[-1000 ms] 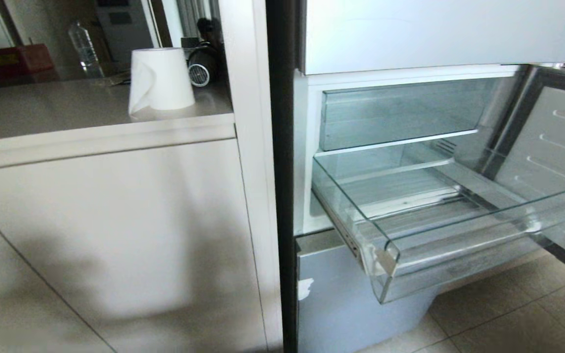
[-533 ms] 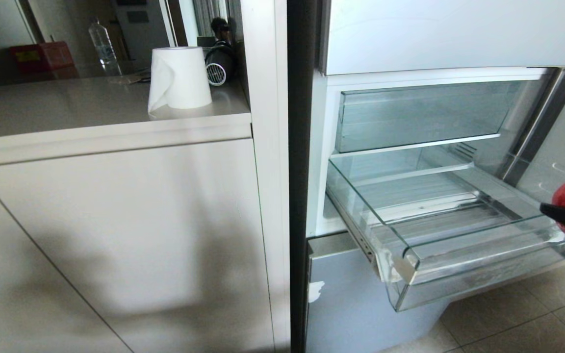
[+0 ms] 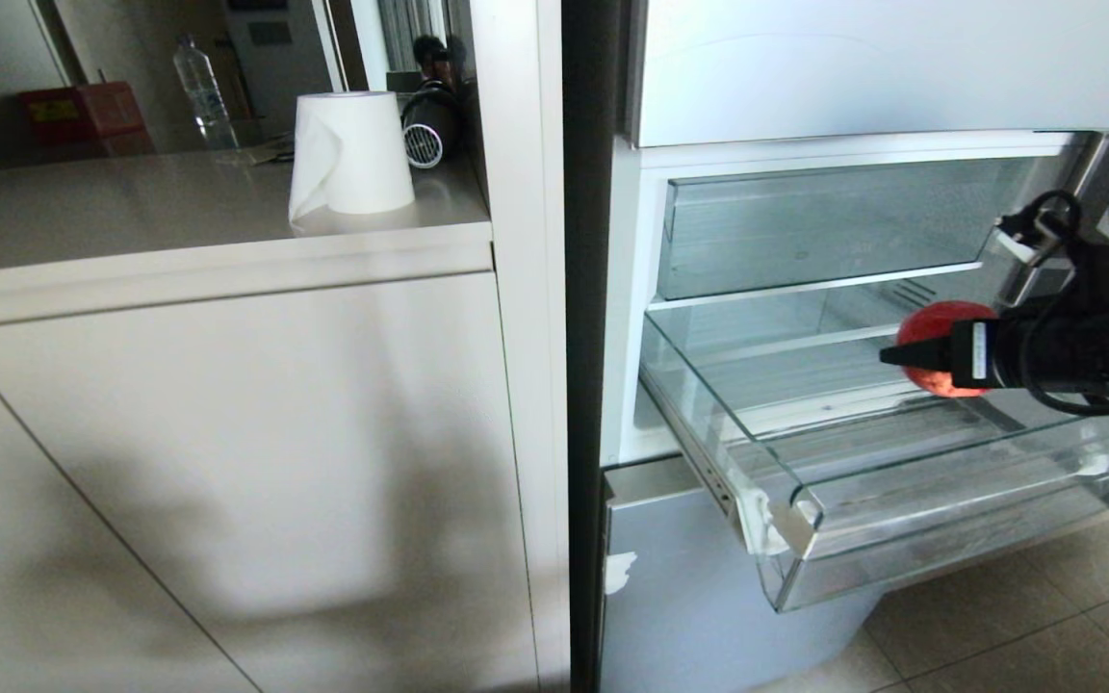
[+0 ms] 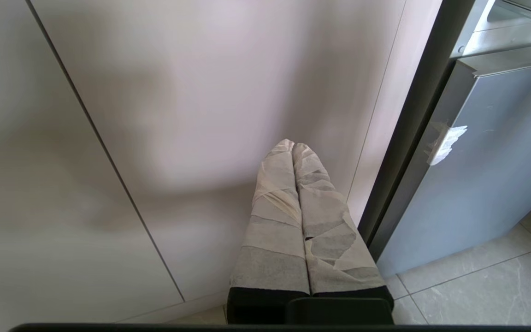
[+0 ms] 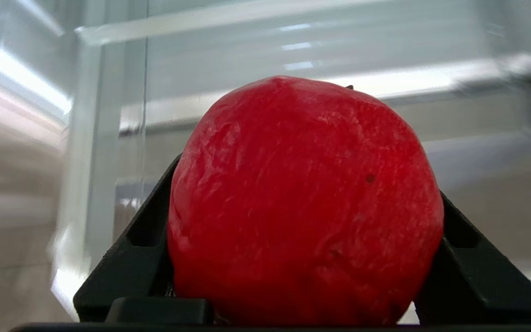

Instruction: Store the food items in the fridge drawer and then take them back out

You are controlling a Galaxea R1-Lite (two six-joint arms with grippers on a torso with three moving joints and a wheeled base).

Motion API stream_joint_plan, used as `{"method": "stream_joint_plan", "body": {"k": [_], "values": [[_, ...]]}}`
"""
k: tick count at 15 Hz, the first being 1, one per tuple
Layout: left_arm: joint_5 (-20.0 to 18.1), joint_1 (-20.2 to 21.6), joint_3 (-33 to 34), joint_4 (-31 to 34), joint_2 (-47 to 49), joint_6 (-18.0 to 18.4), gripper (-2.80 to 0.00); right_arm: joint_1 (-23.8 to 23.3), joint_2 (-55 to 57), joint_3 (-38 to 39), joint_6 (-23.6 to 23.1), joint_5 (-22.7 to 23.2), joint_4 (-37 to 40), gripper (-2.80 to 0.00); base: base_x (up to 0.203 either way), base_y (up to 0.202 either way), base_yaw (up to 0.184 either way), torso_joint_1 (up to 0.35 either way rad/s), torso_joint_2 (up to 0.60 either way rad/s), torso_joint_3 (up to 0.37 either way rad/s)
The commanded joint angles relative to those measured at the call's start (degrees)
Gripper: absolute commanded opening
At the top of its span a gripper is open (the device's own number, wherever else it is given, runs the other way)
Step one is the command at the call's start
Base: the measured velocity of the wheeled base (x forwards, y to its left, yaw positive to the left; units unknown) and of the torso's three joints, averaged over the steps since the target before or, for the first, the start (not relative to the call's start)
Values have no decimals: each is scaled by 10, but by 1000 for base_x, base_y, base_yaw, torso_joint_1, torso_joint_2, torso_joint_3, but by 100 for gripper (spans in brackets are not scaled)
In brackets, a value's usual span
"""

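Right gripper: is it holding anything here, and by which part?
Yes. The right gripper holds a red fruit by its two opposite sides, one finger on each, above the open fridge drawer. The left gripper is shut and empty.

Head camera looking forward and down at the cabinet front and pulled-out fridge drawer, left wrist camera hanging low, facing that same cabinet front — right wrist camera peering close into the drawer.
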Motion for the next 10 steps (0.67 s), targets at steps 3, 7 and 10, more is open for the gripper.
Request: {"method": "stream_joint_plan", "body": {"k": [3, 7, 10], "values": [[0, 0, 0, 0, 0, 0, -280, 18, 159, -98, 8, -2, 1, -280, 0, 0, 0, 0, 0, 0], [0, 0, 0, 0, 0, 0, -280, 25, 222, -144, 10, -2, 1, -280, 0, 0, 0, 0, 0, 0], [0, 0, 0, 0, 0, 0, -280, 25, 248, -158, 14, -4, 1, -280, 0, 0, 0, 0, 0, 0]]}}
